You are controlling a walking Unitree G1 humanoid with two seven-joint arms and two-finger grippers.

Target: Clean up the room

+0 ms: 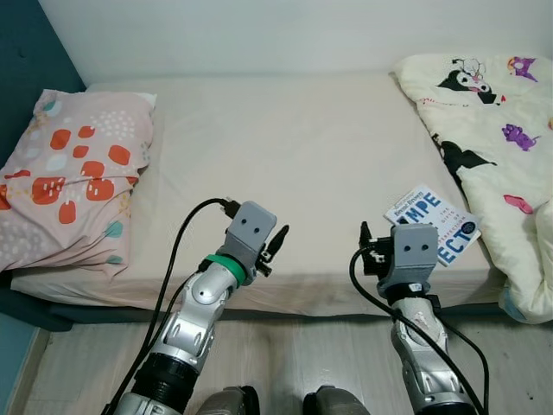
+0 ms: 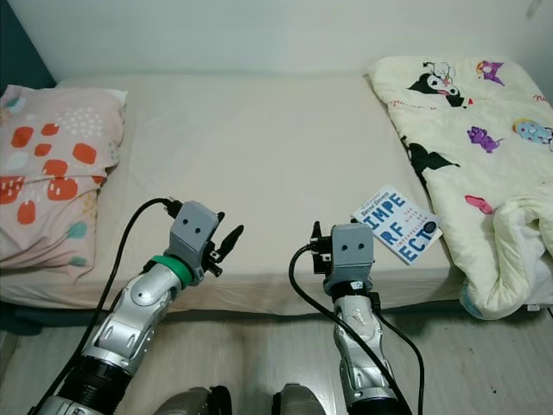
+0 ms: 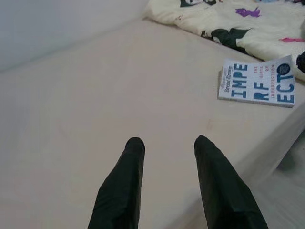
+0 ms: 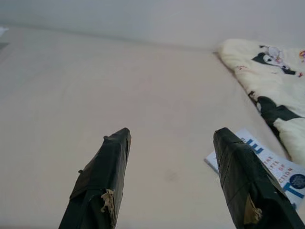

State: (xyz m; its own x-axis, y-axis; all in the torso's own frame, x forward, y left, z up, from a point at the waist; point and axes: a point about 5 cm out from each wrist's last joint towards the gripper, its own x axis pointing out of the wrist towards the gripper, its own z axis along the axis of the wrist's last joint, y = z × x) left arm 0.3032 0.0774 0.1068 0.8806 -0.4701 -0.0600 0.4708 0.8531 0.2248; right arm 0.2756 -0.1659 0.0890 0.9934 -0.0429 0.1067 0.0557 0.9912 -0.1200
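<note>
Bed (image 1: pixel 285 156) bare; book (image 1: pixel 432 223) corner hidden behind right hand (image 4: pixel 171 143).

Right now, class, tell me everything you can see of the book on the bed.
The book is a thin paperback with a white cover, large blue block letters and a dark round badge at one corner. It lies flat and closed, face up, turned at an angle, near the front edge of the bare beige mattress. Its far side sits against the cartoon-print blanket; whether they touch is unclear. The right claw is open just beside it, not touching. Nothing rests on it.
</note>
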